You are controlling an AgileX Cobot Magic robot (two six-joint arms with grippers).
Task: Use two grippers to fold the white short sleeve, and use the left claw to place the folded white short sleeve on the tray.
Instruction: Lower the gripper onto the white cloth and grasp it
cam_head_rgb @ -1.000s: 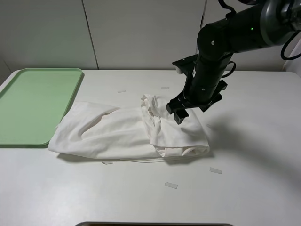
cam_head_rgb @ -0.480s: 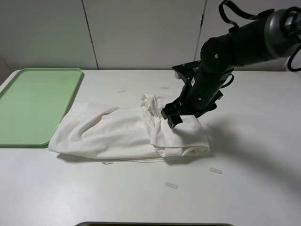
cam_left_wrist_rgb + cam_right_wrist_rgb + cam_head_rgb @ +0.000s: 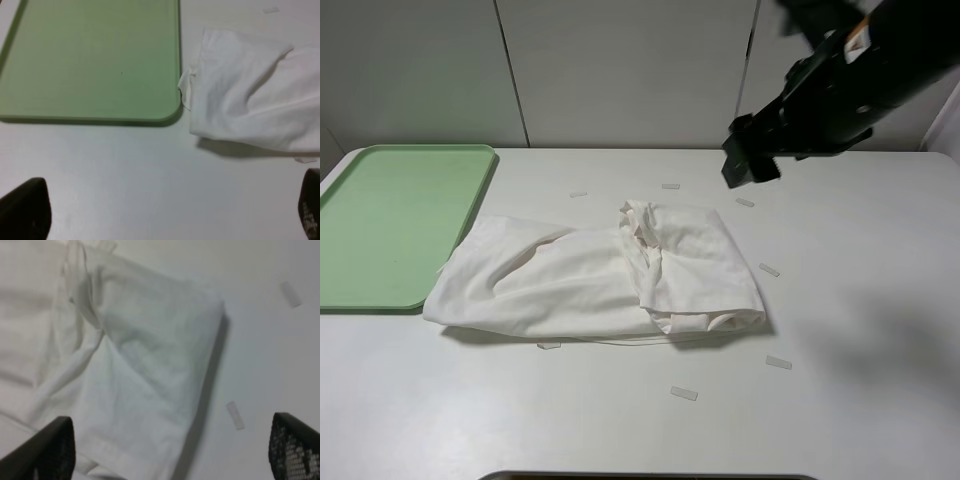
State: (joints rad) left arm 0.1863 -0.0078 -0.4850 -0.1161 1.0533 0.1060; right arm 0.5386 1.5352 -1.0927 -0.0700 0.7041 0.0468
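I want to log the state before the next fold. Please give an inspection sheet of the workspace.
Surface: white table, flat, no stains seen.
Job's things: shirt lies partly folded on the table, its left edge at the tray's corner; tray is green and holds nothing.
Clutter: small white paper strips scattered around the shirt.
Grippers: left gripper open, over bare table near the tray, holding nothing; right gripper open, in the air above the shirt, holding nothing.
Cables: nothing seen; the right arm is blurred.
Surroundings: pale wall panels behind the table.
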